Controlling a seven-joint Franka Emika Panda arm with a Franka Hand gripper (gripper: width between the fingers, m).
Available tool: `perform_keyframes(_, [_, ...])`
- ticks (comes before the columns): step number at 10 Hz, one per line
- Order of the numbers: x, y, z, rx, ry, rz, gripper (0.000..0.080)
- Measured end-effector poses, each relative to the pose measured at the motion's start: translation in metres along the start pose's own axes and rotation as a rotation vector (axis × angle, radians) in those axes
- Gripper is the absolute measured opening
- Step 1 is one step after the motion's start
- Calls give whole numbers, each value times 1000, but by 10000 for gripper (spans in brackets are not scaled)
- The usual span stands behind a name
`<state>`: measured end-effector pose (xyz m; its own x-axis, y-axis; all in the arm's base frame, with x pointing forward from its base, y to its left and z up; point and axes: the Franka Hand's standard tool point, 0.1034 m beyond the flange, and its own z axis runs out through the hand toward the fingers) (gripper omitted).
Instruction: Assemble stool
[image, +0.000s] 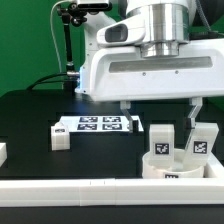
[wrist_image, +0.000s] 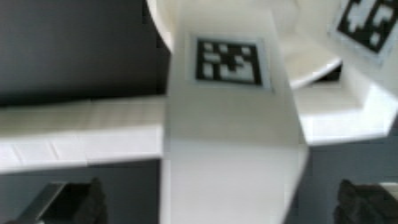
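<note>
Pincer: jaws wide apart, clamped on nothing | white plastic round disc seat: on black bench, just beside long white border rail | white rectangular tagged leg block and second leg block: upright at seat | third leg block: well apart, beside marker board | wrist view: a leg block between dark fingertips, touching neither

The marker board lay mid-table, one leg block just beside it on the exterior view's left; the seat sat on that view's right, behind the front rail
</note>
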<state>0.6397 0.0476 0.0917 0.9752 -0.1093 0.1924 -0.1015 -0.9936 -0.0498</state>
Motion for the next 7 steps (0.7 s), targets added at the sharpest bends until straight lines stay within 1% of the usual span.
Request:
perform_keyframes(1, [-3,1,-1,2,-74,9,649])
perform_keyframes(3, [-6,0,-2,8,-160,13,649])
perform_keyframes(5, [-8,-3,2,8,-157,11,649])
perform_keyframes(7, [-9,-3,3,8,-156,10,649])
